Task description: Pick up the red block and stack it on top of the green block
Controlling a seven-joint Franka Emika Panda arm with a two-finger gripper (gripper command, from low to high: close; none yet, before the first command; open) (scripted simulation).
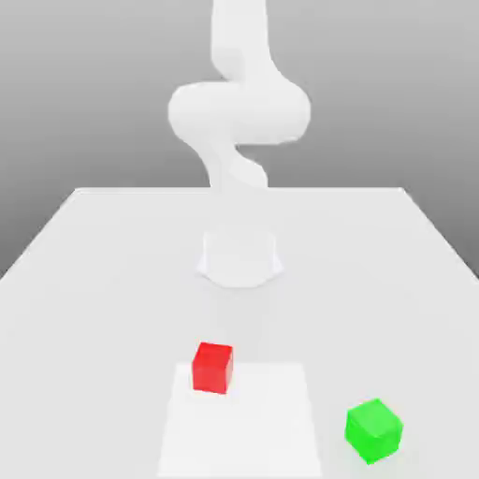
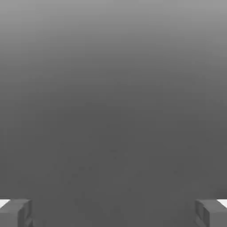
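The red block (image 1: 213, 367) sits on the white table, near its front and a little toward the exterior view's left. The green block (image 1: 374, 430) rests on the table closer to the front, toward the exterior view's right, well apart from the red one. In the hand view my gripper (image 2: 113, 213) is open: its grey fingertips (image 2: 17, 213) stand far apart, with nothing between them and plain grey background beyond.
The white arm (image 1: 239, 112) rises from its round base (image 1: 239, 257) at the middle of the table (image 1: 94, 281) and curves up past the top of the exterior view. A paler square patch (image 1: 241, 426) marks the table under the red block.
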